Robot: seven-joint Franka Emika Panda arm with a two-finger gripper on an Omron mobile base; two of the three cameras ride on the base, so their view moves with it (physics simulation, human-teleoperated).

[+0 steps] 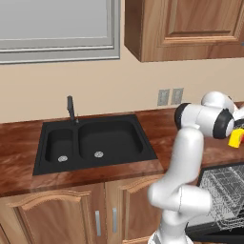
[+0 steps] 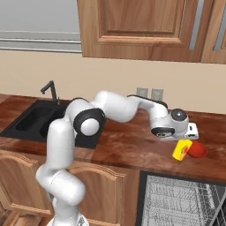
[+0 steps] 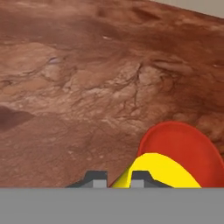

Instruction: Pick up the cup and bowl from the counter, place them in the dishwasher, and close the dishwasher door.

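Note:
The yellow cup (image 2: 181,151) hangs tilted under my hand, just over the counter (image 2: 132,148), with my gripper (image 2: 182,143) shut on its rim. In the hand view the fingertips (image 3: 97,179) stand close together, and the cup (image 3: 159,171) shows between and to the right of them. The red bowl (image 2: 198,150) rests on the counter right beside the cup, to its right, and it lies behind the cup in the hand view (image 3: 183,142). From the left base view the cup (image 1: 235,138) peeks out past my arm. Below, the dishwasher (image 2: 181,201) stands open with its wire rack (image 1: 224,190) showing.
A black double sink (image 1: 95,143) with a dark faucet (image 1: 71,108) sits to the left in the counter. Wall cabinets (image 2: 141,26) hang overhead. Two outlets (image 1: 170,96) are on the back wall. The dishwasher door (image 1: 212,229) is folded down low at the front.

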